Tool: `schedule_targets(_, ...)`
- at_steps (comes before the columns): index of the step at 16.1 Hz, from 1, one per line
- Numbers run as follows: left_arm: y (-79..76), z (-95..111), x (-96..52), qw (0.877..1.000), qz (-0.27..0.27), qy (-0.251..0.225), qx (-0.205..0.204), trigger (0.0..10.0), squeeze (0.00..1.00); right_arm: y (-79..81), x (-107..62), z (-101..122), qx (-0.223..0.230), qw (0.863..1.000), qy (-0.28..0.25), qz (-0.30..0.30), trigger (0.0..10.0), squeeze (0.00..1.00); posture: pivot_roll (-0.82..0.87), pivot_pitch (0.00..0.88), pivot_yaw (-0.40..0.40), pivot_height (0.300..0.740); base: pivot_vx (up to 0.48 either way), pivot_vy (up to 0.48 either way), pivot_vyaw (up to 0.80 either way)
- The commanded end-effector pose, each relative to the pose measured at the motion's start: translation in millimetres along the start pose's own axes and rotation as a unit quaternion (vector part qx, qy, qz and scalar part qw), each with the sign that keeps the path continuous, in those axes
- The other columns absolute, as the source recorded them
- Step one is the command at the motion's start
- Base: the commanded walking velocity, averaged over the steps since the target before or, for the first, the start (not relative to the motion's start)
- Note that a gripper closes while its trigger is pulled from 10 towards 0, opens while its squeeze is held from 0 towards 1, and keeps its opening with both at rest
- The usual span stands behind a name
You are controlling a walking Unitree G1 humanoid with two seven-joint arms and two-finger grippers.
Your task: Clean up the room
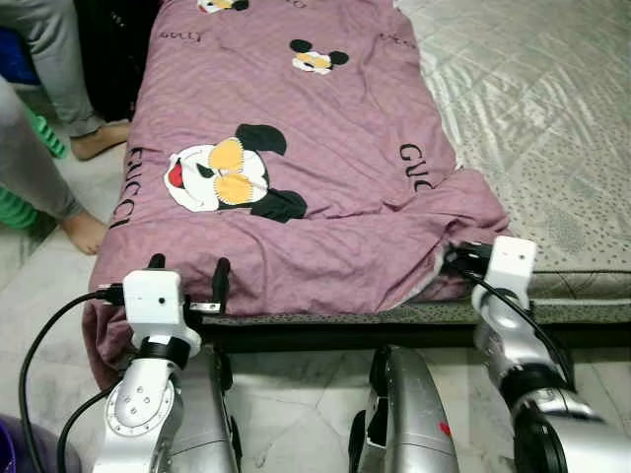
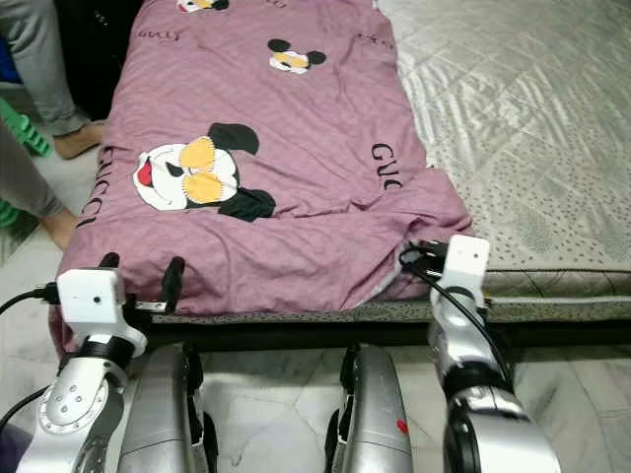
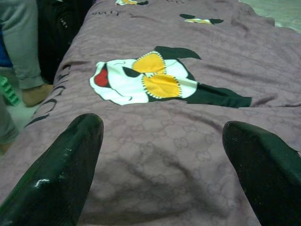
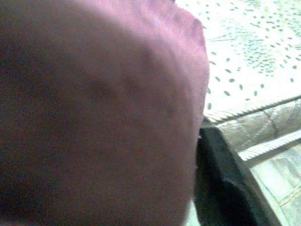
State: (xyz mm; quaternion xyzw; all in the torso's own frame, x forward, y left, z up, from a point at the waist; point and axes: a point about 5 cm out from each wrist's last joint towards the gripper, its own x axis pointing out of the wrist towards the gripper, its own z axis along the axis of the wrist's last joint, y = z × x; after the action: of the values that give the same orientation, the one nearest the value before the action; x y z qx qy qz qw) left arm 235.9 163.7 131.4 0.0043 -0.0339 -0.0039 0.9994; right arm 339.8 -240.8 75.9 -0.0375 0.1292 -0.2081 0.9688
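The left gripper, fingers wide apart, hovers over the near edge of the purple cartoon-print quilted blanket spread over the bed. The right gripper presses into the blanket's near corner; its opening cannot be told.

This is a bedroom in a home. A low bed with a pale quilted mattress carries a purple cartoon-print blanket, and it stands on a marbled tile floor. A barefoot person in grey trousers stands beside it.
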Motion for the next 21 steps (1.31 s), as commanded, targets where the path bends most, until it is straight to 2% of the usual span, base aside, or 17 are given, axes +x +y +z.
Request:
schedule_targets(1, 1.4, -4.8, -1.7, 1.000, 0.003, 0.010, -0.001, 10.0, 0.00, -10.0, -2.1, -6.9, -0.001, 1.000, 0.009, -0.007, 0.0, 0.00, 0.04, 0.238, -0.053, 0.545, 0.000, 0.000, 0.00)
schedule_targets(3, 1.6, -4.9, -0.6, 1.000, 0.001, 0.010, -0.002, 10.0, 0.00, -13.2, -5.4, -10.7, -0.006, 1.000, 0.010, -0.004, 0.0, 0.00, 0.04, 0.238, -0.050, 0.545, 0.000, 0.000, 0.00)
schedule_targets(6, 1.7, -5.8, 2.6, 1.000, 0.000, 0.011, -0.005, 10.0, 0.00, -29.4, -20.8, -21.4, -0.021, 1.000, 0.011, -0.008, 0.0, 0.00, 0.02, 0.239, -0.045, 0.545, 0.000, 0.000, 0.00)
schedule_targets(10, 0.7, -6.8, 4.4, 1.000, -0.001, 0.011, -0.008, 10.0, 0.00, -45.9, -31.5, -25.5, -0.036, 0.999, 0.018, -0.015, 0.0, 0.00, 0.01, 0.233, -0.044, 0.545, 0.000, 0.000, 0.00)
schedule_targets(12, 1.2, -7.0, 4.8, 1.000, -0.001, 0.011, -0.008, 10.0, 0.00, -49.7, -38.7, -26.6, -0.043, 0.999, 0.026, -0.009, 0.0, 0.00, 0.01, 0.232, -0.044, 0.545, 0.000, 0.000, 0.00)
schedule_targets(15, 1.3, -8.4, 6.5, 1.000, -0.002, 0.012, -0.008, 10.0, 0.00, -55.0, -48.9, -45.4, -0.069, 0.995, 0.070, 0.031, 0.0, 0.00, 0.00, 0.231, -0.042, 0.545, 0.000, 0.000, 0.00)
schedule_targets(16, 0.1, -8.5, 7.8, 1.000, -0.003, 0.011, -0.009, 10.0, 0.00, -55.1, -49.6, -50.9, -0.084, 0.992, 0.085, 0.041, 0.0, 0.00, -0.01, 0.231, -0.040, 0.545, 0.000, 0.000, 0.00)
schedule_targets(18, -1.6, -8.2, 8.3, 1.000, -0.005, 0.010, -0.010, 10.0, 0.00, -60.9, -41.2, -48.9, -0.105, 0.991, 0.081, 0.030, 0.0, 0.00, 0.00, 0.231, -0.038, 0.545, 0.000, 0.000, 0.00)
schedule_targets(21, 1.3, -8.3, 7.2, 1.000, -0.004, 0.012, -0.010, 10.0, 0.00, -86.0, -32.2, -52.5, -0.151, 0.984, 0.096, 0.003, 0.0, 0.00, 0.00, 0.229, -0.043, 0.545, 0.000, 0.000, 0.00)
